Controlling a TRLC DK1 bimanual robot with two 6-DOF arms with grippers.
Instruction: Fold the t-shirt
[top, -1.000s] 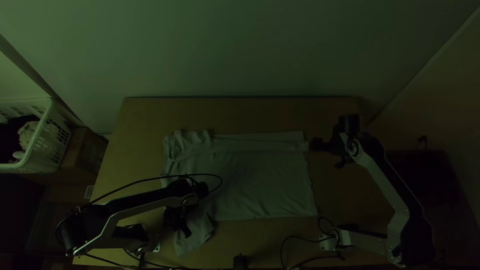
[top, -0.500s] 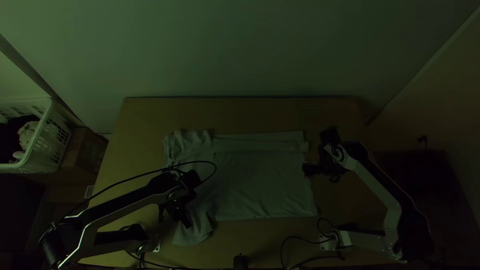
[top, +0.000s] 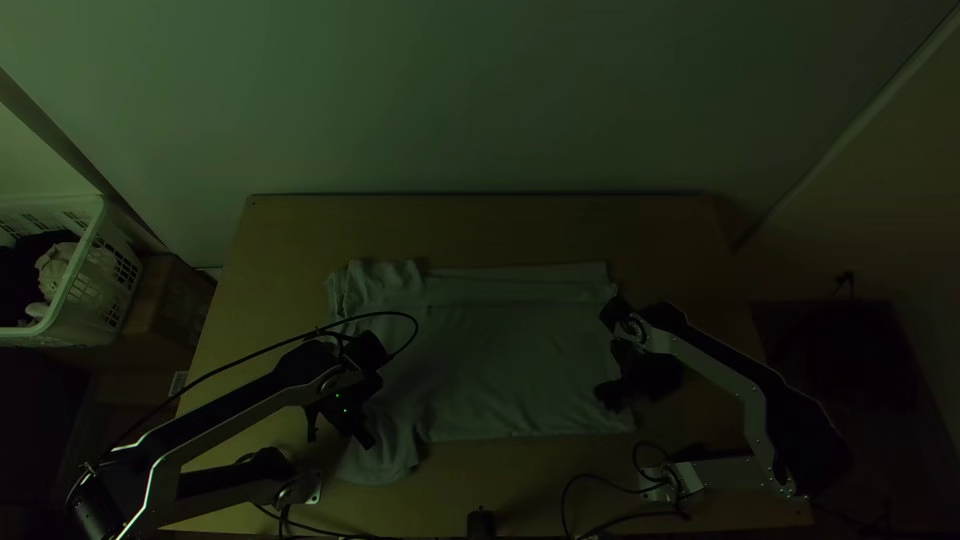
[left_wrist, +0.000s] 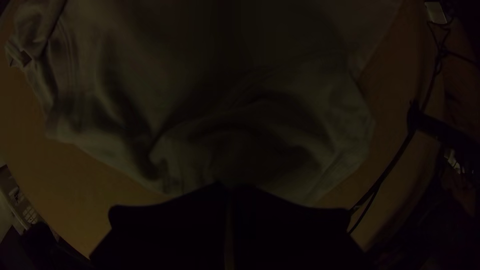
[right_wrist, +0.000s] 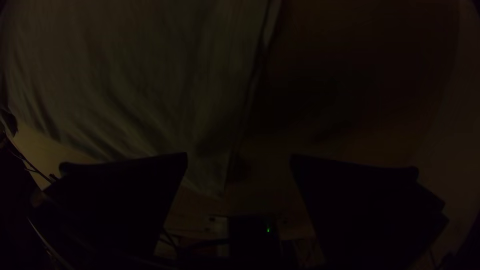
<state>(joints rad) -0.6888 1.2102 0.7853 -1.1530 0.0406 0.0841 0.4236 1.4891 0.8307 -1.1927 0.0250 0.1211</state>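
Dimly lit room: a light wooden table (top: 560, 225) with a straight far edge stands before a broad, plain, pale wall (top: 480, 100). Off the table's left side is a white plastic laundry basket (top: 125, 270) with slotted walls, holding dark and pale cloth, beside a brown box (top: 172, 300). Beyond the table's right side, low down, sits a large dark shape too dim to name. On the table, thin black cables (top: 566, 500) curl near the right arm's base, and a small black object (top: 481, 524) sits at the middle of the near edge.

A pale, plain fabric t-shirt (top: 500, 370) lies across the middle of the table, mostly flat, with a folded strip along its far side and bunched cloth at its far left corner. Its near left part extends toward the near edge.

The left gripper (top: 368, 442), over that near left part, has its wide black fingers (left_wrist: 170, 225) closed together on the shirt's edge, with creases running from them. The right gripper (top: 612, 370) is at the shirt's right edge, fingers spread wide, holding nothing; in its wrist view a shirt corner shows between them.
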